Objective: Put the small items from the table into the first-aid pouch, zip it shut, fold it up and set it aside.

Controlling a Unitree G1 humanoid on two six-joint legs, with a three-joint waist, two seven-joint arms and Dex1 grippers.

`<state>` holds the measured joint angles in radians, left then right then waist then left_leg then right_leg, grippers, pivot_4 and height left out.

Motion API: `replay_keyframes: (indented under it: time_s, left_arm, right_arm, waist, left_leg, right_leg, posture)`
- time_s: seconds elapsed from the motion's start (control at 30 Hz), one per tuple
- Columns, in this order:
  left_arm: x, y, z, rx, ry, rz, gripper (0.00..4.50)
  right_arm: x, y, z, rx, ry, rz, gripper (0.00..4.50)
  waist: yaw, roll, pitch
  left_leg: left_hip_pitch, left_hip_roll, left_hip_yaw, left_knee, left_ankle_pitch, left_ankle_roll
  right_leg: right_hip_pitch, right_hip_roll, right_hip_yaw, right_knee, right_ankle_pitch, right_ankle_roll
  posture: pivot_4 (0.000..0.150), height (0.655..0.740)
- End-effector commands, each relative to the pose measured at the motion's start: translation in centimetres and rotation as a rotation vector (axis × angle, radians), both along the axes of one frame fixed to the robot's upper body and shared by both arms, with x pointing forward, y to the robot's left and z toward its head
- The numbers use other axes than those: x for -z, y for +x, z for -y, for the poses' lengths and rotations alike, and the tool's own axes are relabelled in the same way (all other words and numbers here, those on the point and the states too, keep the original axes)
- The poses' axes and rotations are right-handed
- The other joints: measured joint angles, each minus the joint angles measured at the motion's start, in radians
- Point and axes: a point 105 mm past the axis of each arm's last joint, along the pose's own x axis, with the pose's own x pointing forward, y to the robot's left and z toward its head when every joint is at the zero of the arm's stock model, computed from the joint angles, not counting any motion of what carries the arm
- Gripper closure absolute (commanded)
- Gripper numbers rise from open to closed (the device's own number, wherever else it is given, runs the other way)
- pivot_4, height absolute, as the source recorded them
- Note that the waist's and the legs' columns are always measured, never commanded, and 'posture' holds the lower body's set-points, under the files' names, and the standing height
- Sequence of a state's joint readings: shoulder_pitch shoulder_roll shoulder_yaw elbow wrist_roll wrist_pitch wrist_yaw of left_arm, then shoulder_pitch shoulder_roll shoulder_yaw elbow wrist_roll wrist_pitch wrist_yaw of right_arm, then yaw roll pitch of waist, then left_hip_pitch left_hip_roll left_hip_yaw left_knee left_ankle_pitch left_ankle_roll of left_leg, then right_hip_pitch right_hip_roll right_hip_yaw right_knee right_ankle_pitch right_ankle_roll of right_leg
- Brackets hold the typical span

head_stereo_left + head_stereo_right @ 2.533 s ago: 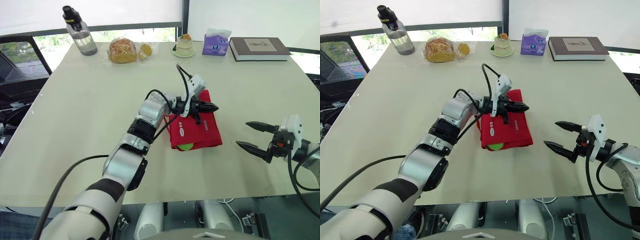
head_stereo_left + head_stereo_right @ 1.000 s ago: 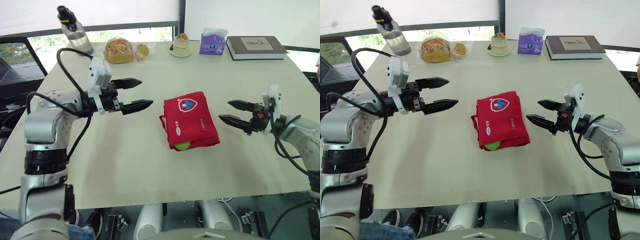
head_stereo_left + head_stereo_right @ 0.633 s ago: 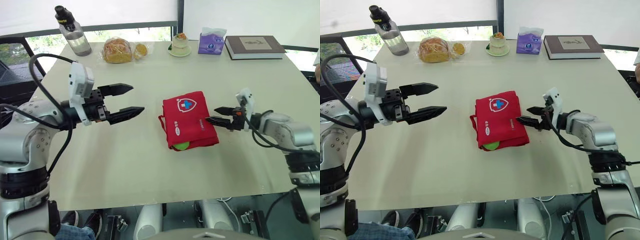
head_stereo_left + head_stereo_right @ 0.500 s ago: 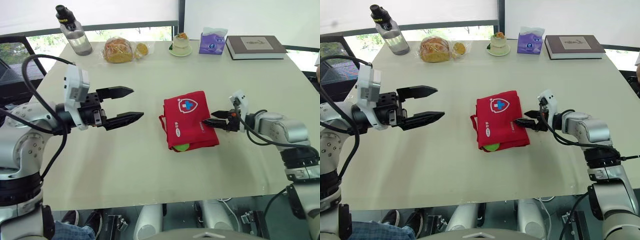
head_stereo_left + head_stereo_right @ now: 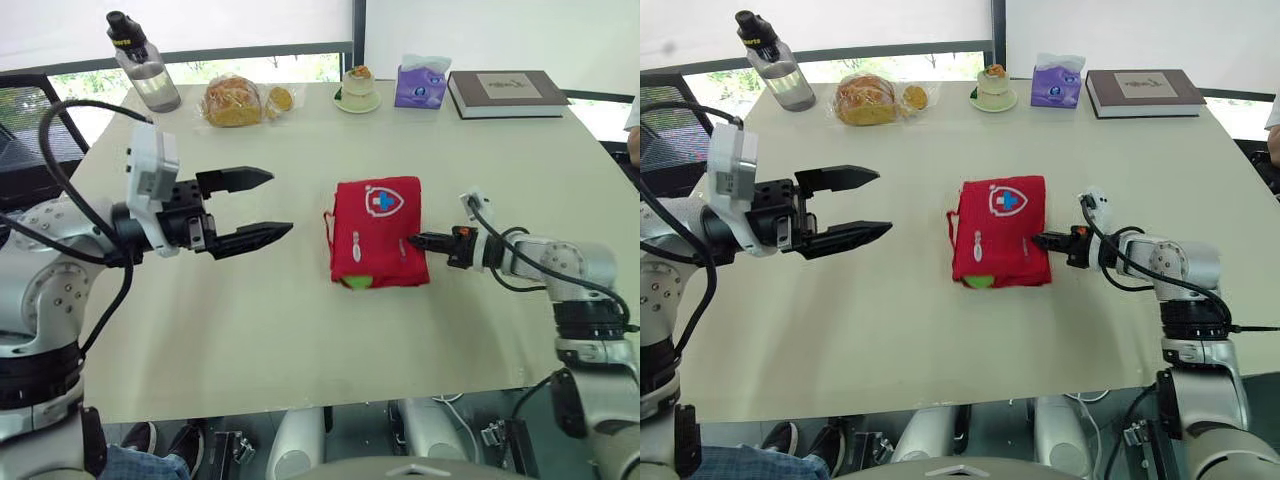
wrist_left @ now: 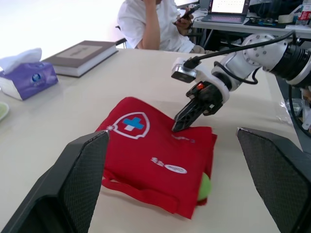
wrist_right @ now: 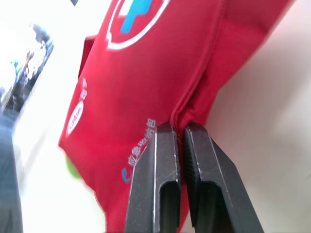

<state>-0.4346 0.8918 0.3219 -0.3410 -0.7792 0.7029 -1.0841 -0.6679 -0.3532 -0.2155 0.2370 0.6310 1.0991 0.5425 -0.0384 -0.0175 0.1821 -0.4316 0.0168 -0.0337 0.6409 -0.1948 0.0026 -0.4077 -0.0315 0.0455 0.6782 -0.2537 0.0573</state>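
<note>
— Where is the first-aid pouch (image 5: 377, 230)?
— Folded, in the middle of the bench (image 5: 300, 330). The right tool (image 5: 418, 241), nearly closed, touches its edge, probably to push it aside.
— The left tool (image 5: 281, 202)?
— Wide open, well apart.

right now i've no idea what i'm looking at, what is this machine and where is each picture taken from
It is a humanoid robot with two arms, each ending in a two-fingered black gripper. Two pictures come from its head, looking down over a table; two come from its wrists, looking along the fingers. The left gripper is open and empty. The right gripper is shut, tips at the side edge of a red first-aid pouch; a green item pokes from its near end. Along the far edge: a water bottle, bagged bread, a small cake, a tissue pack and a book.
</note>
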Motion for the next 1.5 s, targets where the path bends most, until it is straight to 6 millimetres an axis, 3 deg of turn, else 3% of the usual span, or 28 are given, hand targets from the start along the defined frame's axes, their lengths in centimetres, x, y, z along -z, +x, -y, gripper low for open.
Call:
replay_keyframes:
  time_s: [0.03,0.33,0.5,0.67,0.77,0.93,1.0,1.13,1.33,1.5]
  left_arm:
    - [-1.0,0.0,0.7,0.023,0.002,0.056,0.00]
    - [-1.9,1.4,0.3,-0.048,-0.043,0.099,0.00]
    - [-1.9,2.2,0.4,-0.072,-0.074,0.123,0.00]
    - [-1.9,2.5,0.3,-0.085,-0.079,0.135,0.00]
    - [-1.8,2.4,0.1,-0.094,-0.081,0.136,0.00]
    - [-0.9,2.3,-0.5,-0.131,-0.070,0.123,0.00]
    - [-0.2,2.2,-0.9,-0.159,-0.071,0.103,0.00]
    - [1.5,1.8,-1.6,-0.199,-0.053,0.055,0.00]
    - [4.8,1.3,-2.7,-0.280,-0.027,-0.029,0.00]
    - [9.0,0.2,-4.1,-0.363,0.029,-0.135,0.00]
  right_arm:
    - [-2.8,3.7,5.3,0.369,0.007,0.115,4.45]
    - [-6.8,7.9,11.5,0.908,0.250,0.208,4.45]
    - [-6.6,9.4,13.2,1.129,0.383,0.104,4.45]
    - [-6.3,9.6,13.5,1.165,0.413,0.090,4.45]
    - [-5.8,9.7,13.3,1.147,0.406,0.084,3.54]
    - [-5.2,9.3,13.3,1.088,0.388,0.111,1.10]
    - [-5.8,8.7,13.1,0.997,0.289,0.217,0.03]
    - [-6.4,5.7,11.0,0.761,0.056,0.432,0.03]
    - [-6.3,-0.7,7.8,0.360,-0.203,0.681,0.03]
    - [-4.9,-6.7,7.3,0.028,-0.296,0.787,0.03]
  waist:
    - [0.006,0.000,0.000]
    - [-0.007,0.001,0.001]
    - [-0.019,0.001,0.001]
    - [-0.021,0.001,0.001]
    - [-0.023,0.001,0.001]
    - [-0.025,0.001,0.001]
    - [-0.024,0.001,0.001]
    - [-0.020,0.001,0.001]
    - [-0.018,0.002,0.001]
    - [-0.002,0.002,0.000]
  left_leg:
    - [-0.001,0.000,0.000,0.000,0.000,0.000]
    - [-0.001,-0.002,0.002,-0.003,0.000,0.000]
    - [0.000,-0.002,0.003,-0.005,0.000,0.000]
    - [-0.001,-0.002,0.003,-0.007,0.000,0.000]
    - [-0.001,-0.002,0.004,-0.006,0.000,0.000]
    - [0.000,-0.002,0.004,-0.006,0.000,0.000]
    - [0.000,-0.002,0.004,-0.006,0.000,0.000]
    - [-0.001,-0.001,0.003,-0.007,0.000,0.000]
    - [0.001,0.002,0.003,-0.007,0.000,0.000]
    - [0.001,0.004,0.006,-0.006,0.000,0.000]
  right_leg:
    - [0.000,0.000,0.000,0.000,0.000,0.000]
    - [-0.002,-0.002,0.002,0.000,0.000,0.000]
    - [-0.004,-0.001,0.004,0.000,0.000,0.000]
    - [-0.004,-0.002,0.004,-0.001,0.000,0.000]
    - [-0.004,-0.002,0.005,-0.001,0.000,0.000]
    - [-0.003,-0.002,0.005,0.000,0.000,0.000]
    - [-0.004,-0.002,0.005,0.000,0.000,0.000]
    - [-0.004,-0.002,0.004,-0.001,0.000,0.000]
    - [-0.004,-0.001,0.005,0.000,0.000,0.000]
    - [-0.003,0.000,0.006,-0.001,0.000,0.000]
  posture:
    - [0.150,0.7332]
    - [0.150,0.7332]
    - [0.150,0.7332]
    - [0.150,0.7332]
    - [0.150,0.7332]
    - [0.150,0.7332]
    - [0.150,0.7332]
    - [0.150,0.7332]
    - [0.150,0.7332]
    - [0.150,0.7332]
